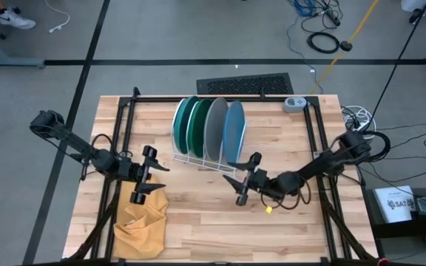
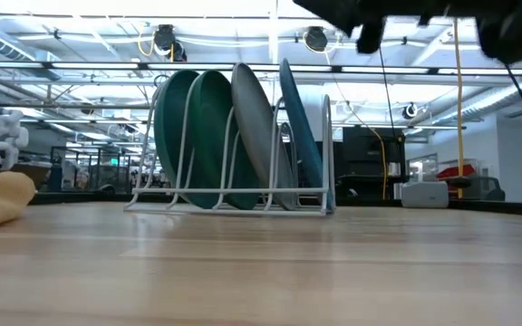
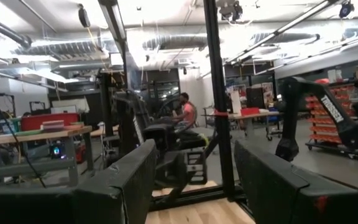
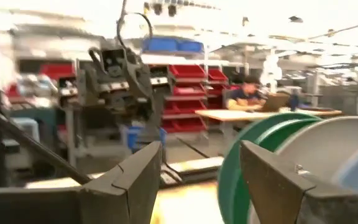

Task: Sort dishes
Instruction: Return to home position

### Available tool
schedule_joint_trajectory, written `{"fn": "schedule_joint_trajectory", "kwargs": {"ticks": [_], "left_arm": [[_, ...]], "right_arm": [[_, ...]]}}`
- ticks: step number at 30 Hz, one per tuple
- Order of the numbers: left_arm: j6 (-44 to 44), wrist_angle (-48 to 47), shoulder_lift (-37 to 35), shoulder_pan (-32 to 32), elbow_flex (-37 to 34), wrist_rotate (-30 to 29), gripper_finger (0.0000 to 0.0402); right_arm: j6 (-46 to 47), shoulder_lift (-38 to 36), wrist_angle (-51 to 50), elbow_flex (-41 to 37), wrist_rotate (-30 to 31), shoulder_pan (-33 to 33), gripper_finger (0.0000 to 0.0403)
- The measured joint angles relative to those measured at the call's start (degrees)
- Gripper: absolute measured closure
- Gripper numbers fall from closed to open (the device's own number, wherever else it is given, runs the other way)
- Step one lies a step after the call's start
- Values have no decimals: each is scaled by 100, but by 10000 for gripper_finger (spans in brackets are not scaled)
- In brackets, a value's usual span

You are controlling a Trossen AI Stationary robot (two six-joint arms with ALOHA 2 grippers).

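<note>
Four plates stand on edge in the white wire rack (image 1: 198, 157) at the table's far middle: dark green (image 1: 183, 122), teal (image 1: 197, 125), grey (image 1: 216, 127) and light blue (image 1: 234, 131). They also show in the low view (image 2: 211, 136). My left gripper (image 1: 151, 171) is open and empty above the mustard-yellow cloth (image 1: 140, 218), left of the rack. My right gripper (image 1: 240, 178) is open and empty just near and right of the rack, by the light blue plate.
The cloth lies crumpled at the table's near left. A small grey device (image 1: 295, 103) sits at the far right corner. A black frame (image 1: 220, 97) runs around the table. A yellow bit (image 1: 269, 209) hangs on the arm's cable near my right gripper. Bare wood lies near the front edge.
</note>
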Motion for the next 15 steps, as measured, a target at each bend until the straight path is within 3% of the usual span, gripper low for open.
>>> {"fn": "schedule_joint_trajectory", "kwargs": {"ticks": [4,9,15], "left_arm": [[-65,-10,0,1,0,-47,185],[-149,-136,0,1,0,-148,185],[-450,-781,0,2,0,-749,185]], "right_arm": [[-113,-334,-810,0,644,308,200],[101,-637,-1587,0,773,772,201],[1561,-709,-3131,0,771,1326,202]]}}
